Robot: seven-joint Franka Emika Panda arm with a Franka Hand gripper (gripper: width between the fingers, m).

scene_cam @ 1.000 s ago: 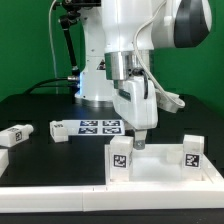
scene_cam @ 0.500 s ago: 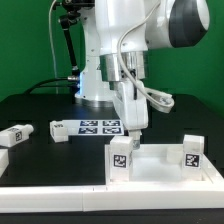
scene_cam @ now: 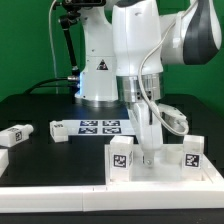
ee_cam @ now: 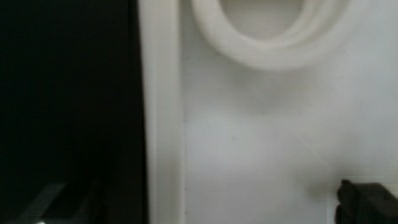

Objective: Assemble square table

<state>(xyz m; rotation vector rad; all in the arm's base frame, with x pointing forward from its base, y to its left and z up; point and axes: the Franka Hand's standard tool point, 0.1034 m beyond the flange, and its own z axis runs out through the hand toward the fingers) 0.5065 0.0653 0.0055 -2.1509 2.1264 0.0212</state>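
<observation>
above the square table (scene_cam: pixel 172 173) (between two upright legs (scene_cam: pixel 120 157)) the jaws stand wide, empty.

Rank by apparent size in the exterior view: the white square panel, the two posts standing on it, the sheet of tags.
1. Square panel.
2. Upright posts: alike, unranked between themselves.
3. Marker board, but it lies flat and farther off, so this place is unsure.
</observation>
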